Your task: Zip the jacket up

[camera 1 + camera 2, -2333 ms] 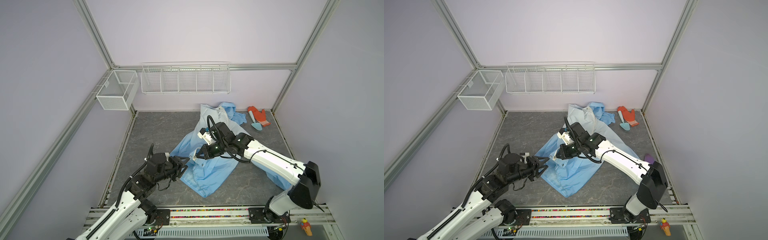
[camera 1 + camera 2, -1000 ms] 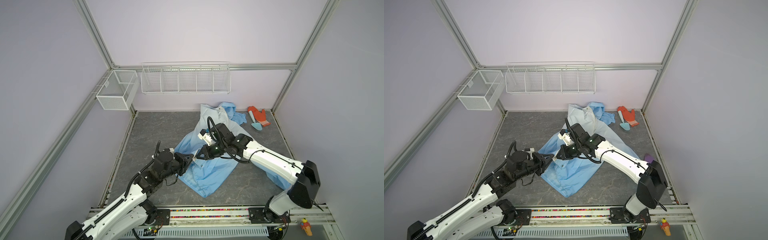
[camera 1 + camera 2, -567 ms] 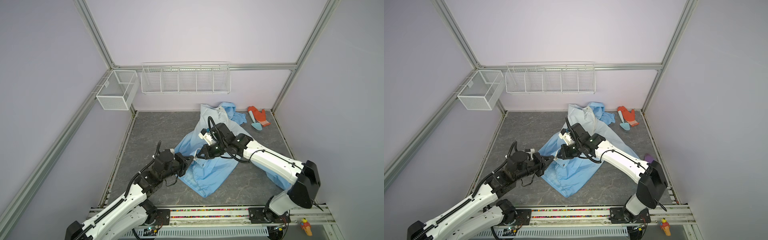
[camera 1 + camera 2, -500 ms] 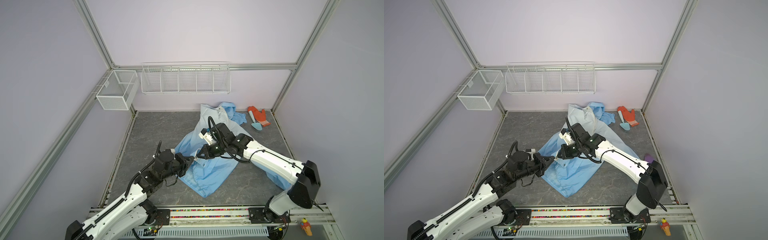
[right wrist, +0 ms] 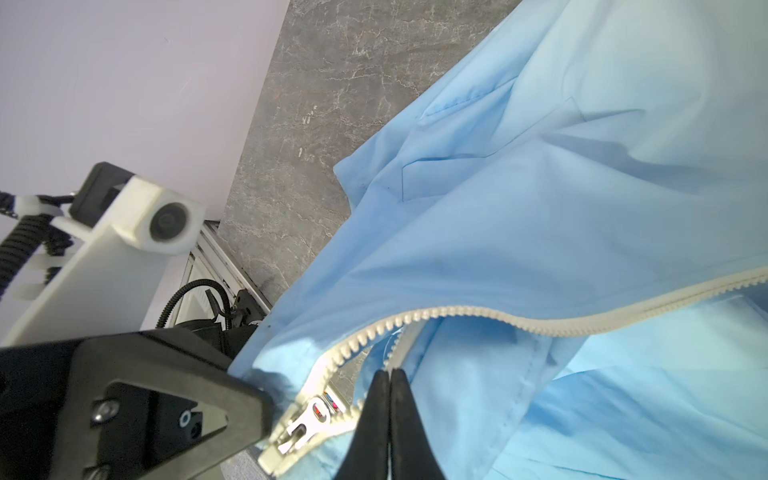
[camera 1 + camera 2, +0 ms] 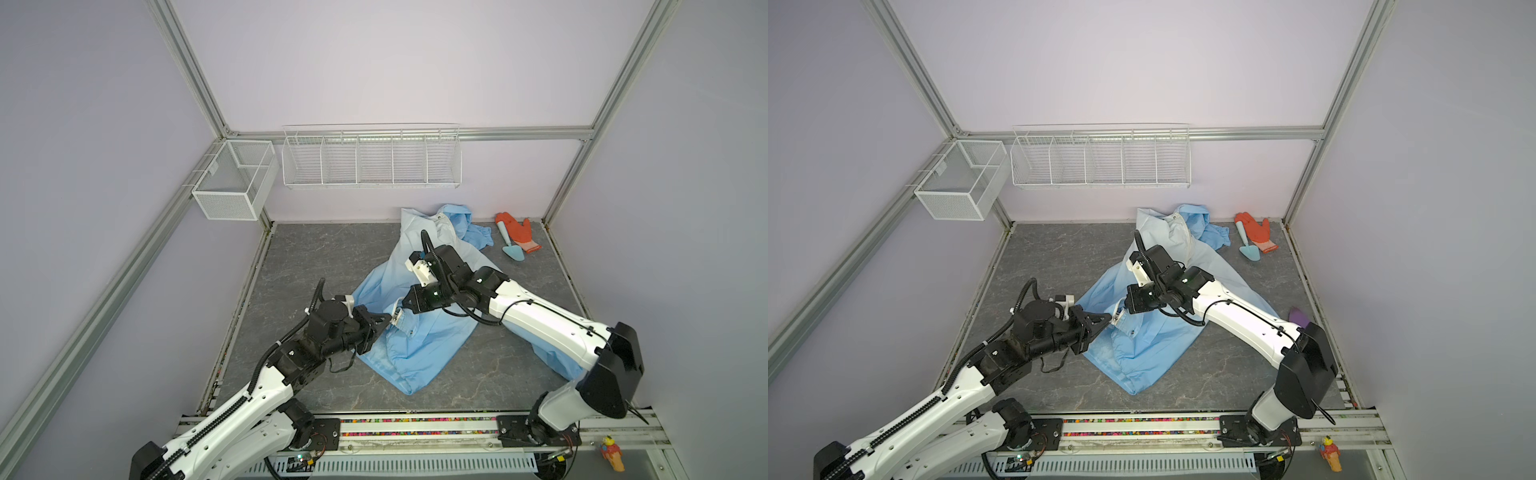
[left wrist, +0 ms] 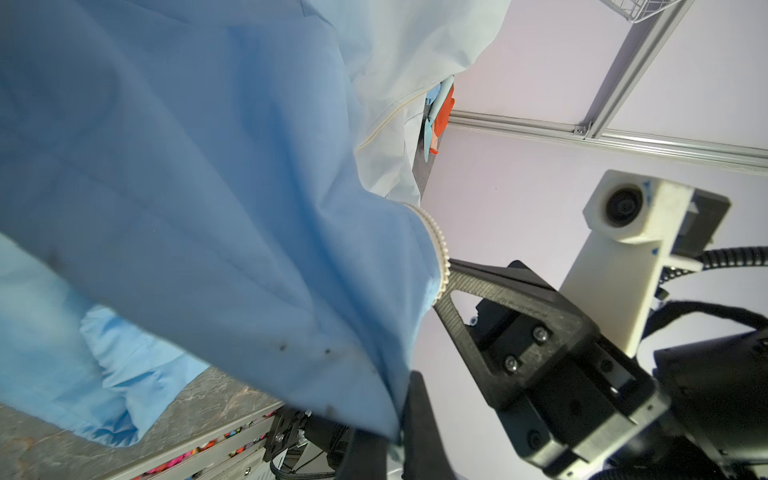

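Left arm comes in low from the near-left base, forearm stretched forward and toward the middle, wrist about level. The left gripper points rightward, its fingers pressed together on a fold of the jacket. Right arm rises from the near-right base to a high elbow, forearm slanting across toward the middle, wrist bent down. The right gripper aims down and leftward, fingers shut tip to tip on the jacket's edge, just beside the left gripper's tips.
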You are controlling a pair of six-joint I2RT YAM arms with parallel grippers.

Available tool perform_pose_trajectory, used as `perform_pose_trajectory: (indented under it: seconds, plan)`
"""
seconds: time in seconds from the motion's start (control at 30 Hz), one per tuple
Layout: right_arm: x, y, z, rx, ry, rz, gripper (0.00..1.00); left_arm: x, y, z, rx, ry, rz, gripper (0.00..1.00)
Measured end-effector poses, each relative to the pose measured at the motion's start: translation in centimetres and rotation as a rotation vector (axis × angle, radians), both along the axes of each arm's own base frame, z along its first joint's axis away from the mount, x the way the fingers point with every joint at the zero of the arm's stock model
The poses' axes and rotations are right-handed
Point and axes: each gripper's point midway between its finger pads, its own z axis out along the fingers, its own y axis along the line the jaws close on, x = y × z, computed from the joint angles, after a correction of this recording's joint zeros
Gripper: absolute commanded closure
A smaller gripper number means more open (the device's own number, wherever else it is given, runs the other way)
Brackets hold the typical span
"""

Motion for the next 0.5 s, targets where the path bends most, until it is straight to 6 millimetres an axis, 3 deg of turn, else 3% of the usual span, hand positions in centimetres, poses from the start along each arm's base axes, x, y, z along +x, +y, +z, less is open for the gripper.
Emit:
perform_pose_trajectory:
  seconds: [0.13,0.33,0.5]
  plan:
    - [-0.4,0.0,0.5,0.024,0.019,0.013,0.92,-0.1,-0.1,0.0,-0.001,-0.001,-0.006,1.0]
    - [0.0,-1.8,-0.3,0.094,0.192,-0.071,0.47,-0.1,-0.2,0.3,-0.011,-0.01,-0.01,1.0]
    - [0.0,-3.0,-0.4,0.157,0.358,-0.191,0.31,0.0,-0.4,1.1,-0.038,-0.04,-0.017,1.0]
